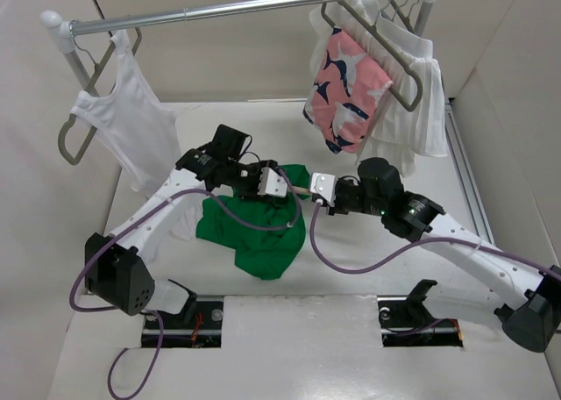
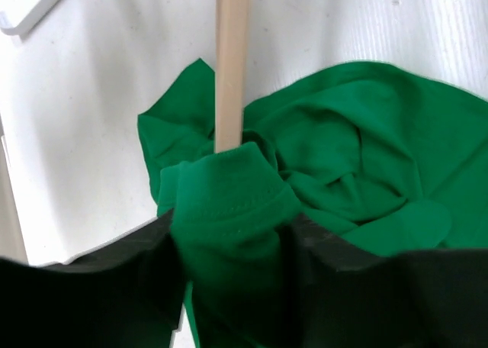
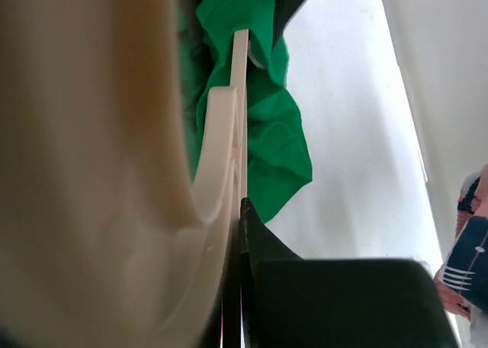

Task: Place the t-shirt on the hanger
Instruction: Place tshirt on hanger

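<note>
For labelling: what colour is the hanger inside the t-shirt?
Pale beige; the hanger shows best from left wrist.

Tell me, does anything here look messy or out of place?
Yes: the green t-shirt sits crumpled on the table, bunched over one end of the beige hanger, while the white tank top and pink garment hang from the rail.

No readable text, brand, number or sign in any view. Pink garment (image 1: 346, 93) at 1 o'clock: pattern only (no lettering).
</note>
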`<action>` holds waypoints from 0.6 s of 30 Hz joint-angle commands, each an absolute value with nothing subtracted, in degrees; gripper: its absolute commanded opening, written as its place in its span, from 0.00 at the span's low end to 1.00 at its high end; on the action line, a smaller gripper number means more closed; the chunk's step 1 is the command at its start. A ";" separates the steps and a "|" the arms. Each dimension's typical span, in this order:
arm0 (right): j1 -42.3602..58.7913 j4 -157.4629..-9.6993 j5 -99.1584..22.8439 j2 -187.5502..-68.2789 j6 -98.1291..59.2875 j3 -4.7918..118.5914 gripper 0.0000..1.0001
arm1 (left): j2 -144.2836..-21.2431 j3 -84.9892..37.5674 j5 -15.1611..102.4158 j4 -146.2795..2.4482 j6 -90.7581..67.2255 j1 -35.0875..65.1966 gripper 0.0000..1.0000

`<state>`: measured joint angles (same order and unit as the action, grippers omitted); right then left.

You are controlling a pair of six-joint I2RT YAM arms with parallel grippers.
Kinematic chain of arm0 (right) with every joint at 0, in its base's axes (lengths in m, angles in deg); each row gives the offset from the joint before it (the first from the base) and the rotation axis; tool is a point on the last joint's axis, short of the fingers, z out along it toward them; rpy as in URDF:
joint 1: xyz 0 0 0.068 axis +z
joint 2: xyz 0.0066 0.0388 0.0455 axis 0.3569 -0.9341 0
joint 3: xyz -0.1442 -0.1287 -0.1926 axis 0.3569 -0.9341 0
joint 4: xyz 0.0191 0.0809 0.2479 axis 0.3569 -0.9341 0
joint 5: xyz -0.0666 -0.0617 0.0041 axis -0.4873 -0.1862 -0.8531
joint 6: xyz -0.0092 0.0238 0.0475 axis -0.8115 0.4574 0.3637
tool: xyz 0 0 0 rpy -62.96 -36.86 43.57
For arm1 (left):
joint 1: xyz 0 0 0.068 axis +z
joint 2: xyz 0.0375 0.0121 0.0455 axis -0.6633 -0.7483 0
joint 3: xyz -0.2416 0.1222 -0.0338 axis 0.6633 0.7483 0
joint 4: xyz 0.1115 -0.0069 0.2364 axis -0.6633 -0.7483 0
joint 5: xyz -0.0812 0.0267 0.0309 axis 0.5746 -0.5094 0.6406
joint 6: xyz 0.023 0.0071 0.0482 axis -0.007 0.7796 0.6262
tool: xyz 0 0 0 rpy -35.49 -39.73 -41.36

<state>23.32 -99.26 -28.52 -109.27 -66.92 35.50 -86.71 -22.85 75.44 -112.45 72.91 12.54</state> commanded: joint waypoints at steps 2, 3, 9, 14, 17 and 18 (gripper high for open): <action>24.09 -87.64 -22.07 -105.29 -67.19 36.03 0.00 | -85.85 -19.75 75.26 -108.39 74.08 13.25 0.45; 24.09 -87.64 -22.07 -104.59 -67.19 36.02 0.00 | -85.23 -19.74 77.62 -107.08 74.08 14.12 0.46; 24.09 -87.64 -21.45 -104.48 -67.19 36.63 0.00 | -84.35 -21.84 83.51 -109.77 79.52 16.42 0.04; 24.09 -87.64 -23.47 -107.47 -67.19 37.95 0.00 | -87.77 -26.77 87.91 -115.85 78.13 16.42 0.00; 24.09 -87.64 -26.19 -110.98 -67.19 39.70 0.00 | -87.78 -28.01 87.93 -115.86 74.09 16.42 0.00; 24.09 -87.64 -28.81 -111.86 -66.50 40.32 0.24 | -87.26 -28.01 87.92 -115.86 72.51 16.42 0.00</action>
